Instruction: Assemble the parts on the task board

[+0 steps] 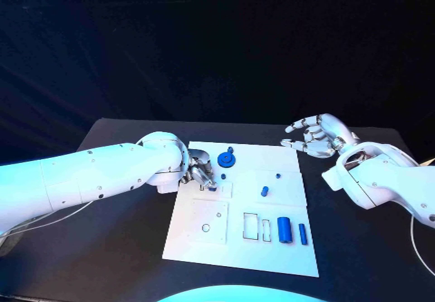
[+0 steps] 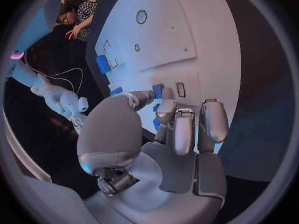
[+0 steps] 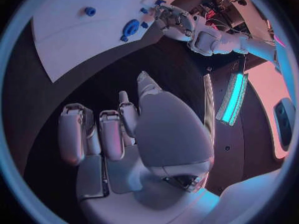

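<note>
The white task board (image 1: 272, 255) lies in the middle of the black table. My left hand (image 1: 198, 170) rests over its upper left part, and its thumb and fingers pinch a small blue part (image 2: 158, 91) just above the board (image 2: 187, 35). Beside that hand a blue gear (image 1: 227, 160) sits on the board. A short blue peg (image 1: 264, 190) stands mid-board. A blue cylinder (image 1: 285, 229) and a thin blue bar (image 1: 303, 234) lie at the lower right, next to rectangular slots (image 1: 251, 226). My right hand (image 1: 314, 135) hovers off the board's far right corner, fingers apart, holding nothing.
A square plate with a round hole (image 1: 207, 227) covers the board's lower left. In the right wrist view the gear (image 3: 131, 29) and my left hand (image 3: 177, 22) lie beyond my right hand (image 3: 124, 134). Bare black table (image 1: 363, 251) flanks the board.
</note>
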